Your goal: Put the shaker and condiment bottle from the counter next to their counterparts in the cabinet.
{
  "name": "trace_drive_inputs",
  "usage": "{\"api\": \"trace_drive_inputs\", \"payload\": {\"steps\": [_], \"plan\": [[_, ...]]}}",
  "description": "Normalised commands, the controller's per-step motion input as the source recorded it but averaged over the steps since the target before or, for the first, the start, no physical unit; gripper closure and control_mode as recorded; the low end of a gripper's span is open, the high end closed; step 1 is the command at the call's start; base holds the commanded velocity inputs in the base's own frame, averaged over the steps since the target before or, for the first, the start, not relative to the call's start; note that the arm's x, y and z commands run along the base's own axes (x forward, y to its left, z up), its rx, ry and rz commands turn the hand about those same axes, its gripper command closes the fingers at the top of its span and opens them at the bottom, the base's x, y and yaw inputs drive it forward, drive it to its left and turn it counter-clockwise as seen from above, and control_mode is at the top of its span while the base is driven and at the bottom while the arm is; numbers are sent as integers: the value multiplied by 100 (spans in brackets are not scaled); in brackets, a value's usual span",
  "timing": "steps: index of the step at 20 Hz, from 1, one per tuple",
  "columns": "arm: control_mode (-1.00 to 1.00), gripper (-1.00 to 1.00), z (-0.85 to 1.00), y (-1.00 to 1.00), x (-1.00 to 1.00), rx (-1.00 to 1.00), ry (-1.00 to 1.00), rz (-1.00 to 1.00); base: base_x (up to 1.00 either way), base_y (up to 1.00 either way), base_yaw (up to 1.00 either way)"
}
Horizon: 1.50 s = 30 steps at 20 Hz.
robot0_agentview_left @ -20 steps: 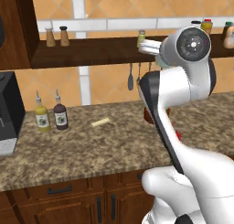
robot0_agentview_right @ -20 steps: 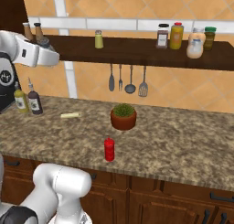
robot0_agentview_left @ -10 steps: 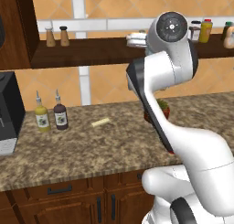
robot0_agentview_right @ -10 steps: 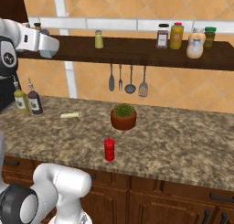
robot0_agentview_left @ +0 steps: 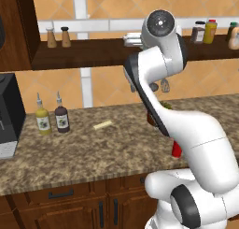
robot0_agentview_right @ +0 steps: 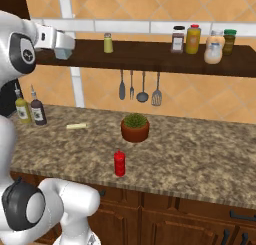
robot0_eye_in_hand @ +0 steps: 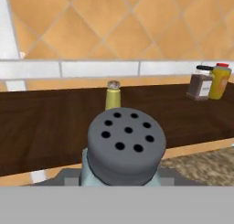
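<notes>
The shaker sits right in the pincer, its grey perforated cap filling the near part of the hand view and its pale blue-grey body pinched just below; the pincer is closed on it. From the right side, the hand is held up at shelf height, at the left stretch of the cabinet shelf board. Straight beyond the held shaker stands the yellow-green shaker on the shelf, a little apart from it.

Down on the granite surface, the condiment bottle stands upright near the front edge, in front of a small potted plant. Off to the left a pale stick-like thing lies flat, and beyond it a yellow spouted bottle and a dark spouted bottle stand side by side near a black appliance. Utensils hang on the tiled wall under the shelf.

On the shelf itself, two brown shakers stand at the far left, and at the right end a dark brown bottle and an orange red-capped bottle stand just beside each other, with a few jars further right.
</notes>
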Motion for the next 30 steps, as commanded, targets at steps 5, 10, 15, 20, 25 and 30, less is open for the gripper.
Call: {"api": "trace_drive_inputs", "payload": {"steps": [5, 10, 15, 20, 25, 30], "plan": [[-100, 100, -5, 0, 45, -1, 0, -11, 0, 0, 0], [-100, 100, -11, 0, 38, 0, 2, -12, 0, 0, 0], [-100, 100, -14, 0, 55, 0, 8, -9, 0, 0, 0], [-100, 100, -4, 0, 54, 0, 5, -7, 0, 0, 0], [-100, 100, -2, 0, 41, 1, 3, -4, 0, 0, 0], [-100, 100, -4, 0, 35, 3, 6, -1, 0, 0, 0]]}}
